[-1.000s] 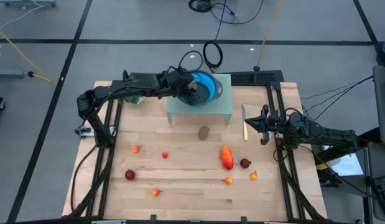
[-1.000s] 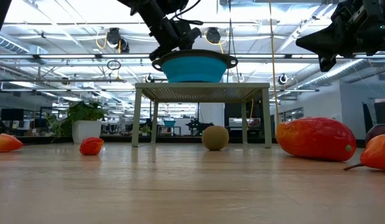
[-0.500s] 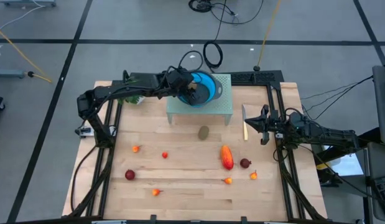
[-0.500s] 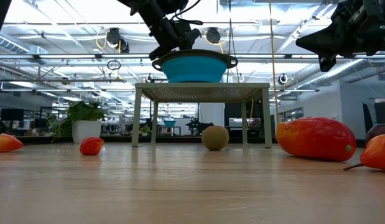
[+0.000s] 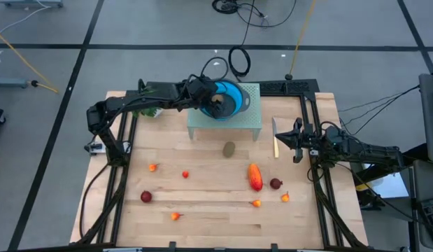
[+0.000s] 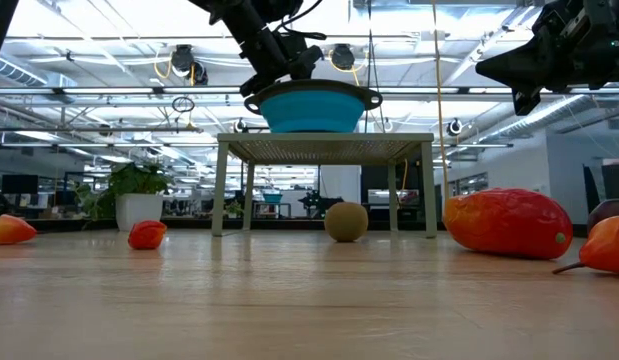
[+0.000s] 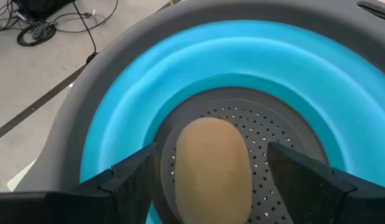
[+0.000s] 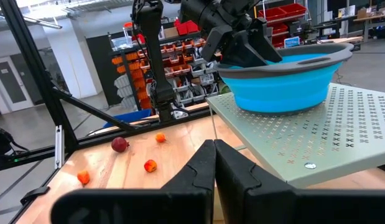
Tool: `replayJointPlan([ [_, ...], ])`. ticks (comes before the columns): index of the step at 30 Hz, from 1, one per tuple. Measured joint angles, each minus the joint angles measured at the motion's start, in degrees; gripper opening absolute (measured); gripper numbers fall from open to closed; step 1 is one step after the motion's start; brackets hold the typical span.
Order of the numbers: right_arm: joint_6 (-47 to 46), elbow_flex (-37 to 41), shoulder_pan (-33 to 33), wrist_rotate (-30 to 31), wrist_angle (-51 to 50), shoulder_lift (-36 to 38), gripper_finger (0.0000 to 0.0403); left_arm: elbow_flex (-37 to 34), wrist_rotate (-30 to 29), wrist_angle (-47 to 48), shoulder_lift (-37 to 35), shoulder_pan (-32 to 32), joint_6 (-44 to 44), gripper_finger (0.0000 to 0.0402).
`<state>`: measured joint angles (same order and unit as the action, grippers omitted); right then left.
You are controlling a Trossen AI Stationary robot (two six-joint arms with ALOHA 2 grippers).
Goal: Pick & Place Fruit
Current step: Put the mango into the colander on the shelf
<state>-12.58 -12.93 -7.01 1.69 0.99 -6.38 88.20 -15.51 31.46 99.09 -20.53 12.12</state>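
Left tool (image 7: 208, 186) is hanging spread apart over our blue colander (image 5: 226, 99), where one brown kiwi (image 7: 212, 168) is lying, half hidden; right tool (image 8: 214, 163) is waiting pinched together.

Cut off at lower right edge in low view: dark red fruit (image 6: 615, 213); orange fruit (image 6: 607, 246) partly cropped too.
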Motion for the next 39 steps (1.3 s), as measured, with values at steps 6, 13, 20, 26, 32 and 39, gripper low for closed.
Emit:
replayJointPlan([
  [6,0.0,0.0,0.0,0.0,0.0,0.0,0.0000,0.0,0.0,-1.8,0.0,0.0,0.0,0.0306],
  [13,0.0,0.0,0.0,-0.1,0.0,0.0,0.0000,0.1,0.5,-6.6,-0.9,0.0,-0.3,0.0302],
  [20,0.0,0.0,0.0,-0.2,0.0,0.0,0.0000,0.5,0.5,-6.7,-3.7,0.4,-0.9,0.0296],
  [26,-0.1,0.0,0.0,-0.2,0.0,0.0,0.0000,0.5,0.5,-6.9,-7.5,1.2,-1.3,0.0275],
  [32,-0.2,0.0,0.0,-0.2,0.0,0.0,0.0000,0.5,-0.5,-6.8,-11.3,2.5,-1.6,0.0225],
  [39,-0.2,0.0,0.0,-0.2,0.6,0.0,0.0000,0.6,-1.6,-6.4,-14.1,4.5,-4.3,0.0121],
])
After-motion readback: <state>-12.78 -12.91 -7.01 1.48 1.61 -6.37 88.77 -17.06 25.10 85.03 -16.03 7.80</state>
